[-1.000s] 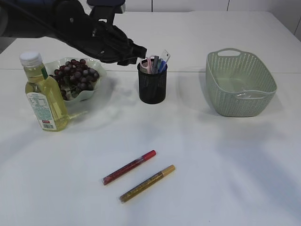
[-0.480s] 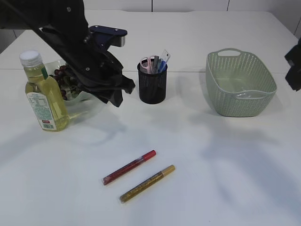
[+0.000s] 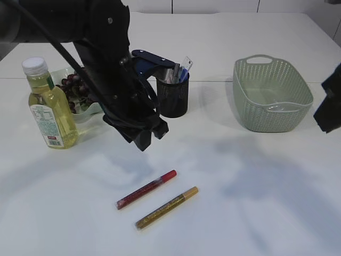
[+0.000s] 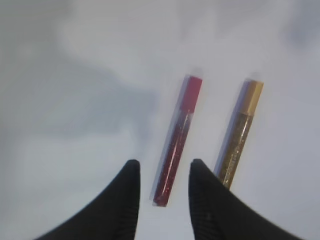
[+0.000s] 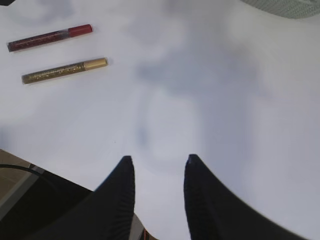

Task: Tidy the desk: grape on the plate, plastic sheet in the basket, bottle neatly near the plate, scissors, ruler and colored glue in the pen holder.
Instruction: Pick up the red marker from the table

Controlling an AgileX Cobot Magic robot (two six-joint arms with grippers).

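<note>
Two colored glue pens lie on the white table, a red one [image 3: 146, 190] and a gold one [image 3: 166, 207]. My left gripper [image 3: 145, 140] hangs open above and behind them. In the left wrist view its jaws [image 4: 164, 165] stand either side of the near end of the red glue pen [image 4: 177, 140], apart from it, with the gold pen [image 4: 240, 132] just to the right. The black pen holder [image 3: 172, 96] holds the ruler [image 3: 186, 63]; the arm hides the scissors. Grapes [image 3: 74, 85] lie on the plate beside the bottle [image 3: 49, 106]. My right gripper [image 5: 159, 160] is open and empty.
The green basket [image 3: 272, 93] stands at the back right with the clear plastic sheet [image 3: 279, 106] inside. My right arm [image 3: 329, 101] shows at the right edge. The table's front edge [image 5: 60, 172] shows in the right wrist view.
My left arm has swung from above the pen holder forward and down toward the glue pens. My right arm has come into view at the right edge.
</note>
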